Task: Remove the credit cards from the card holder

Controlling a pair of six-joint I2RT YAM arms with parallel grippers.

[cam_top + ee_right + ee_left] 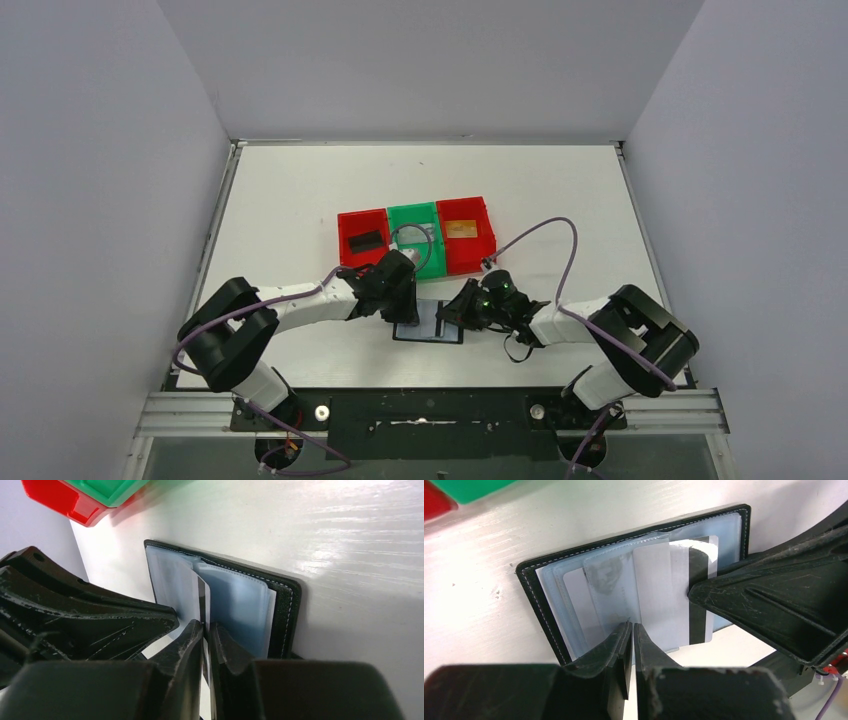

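The card holder point(428, 328) lies open and flat on the surface point(300, 200), pockets up. The silver-grey card point(674, 610) sits partly out of one of its clear pockets. The right tool point(206, 630) is pressed together on that card's edge, at the holder's right side. The left tool point(631, 630) is also closed, its tips at the near edge of the pockets on the holder's left half. Whether it grips a sleeve or only presses down, I cannot tell.

The main risk is that the whole holder travels with the card. The pocket looks snug, and if the left tool's hold is weak, a pull could drag or lift the holder rather than free the card. The right tool grips only a thin edge, so the card could slip out of the pinch or bend if it is pulled at an angle to the pocket. The two tools are also very near each other over the holder, so a sideways move could knock them together.

Beyond the holder, a black card point(366, 240) and an orange-gold card point(461, 229) already lie in red bins.
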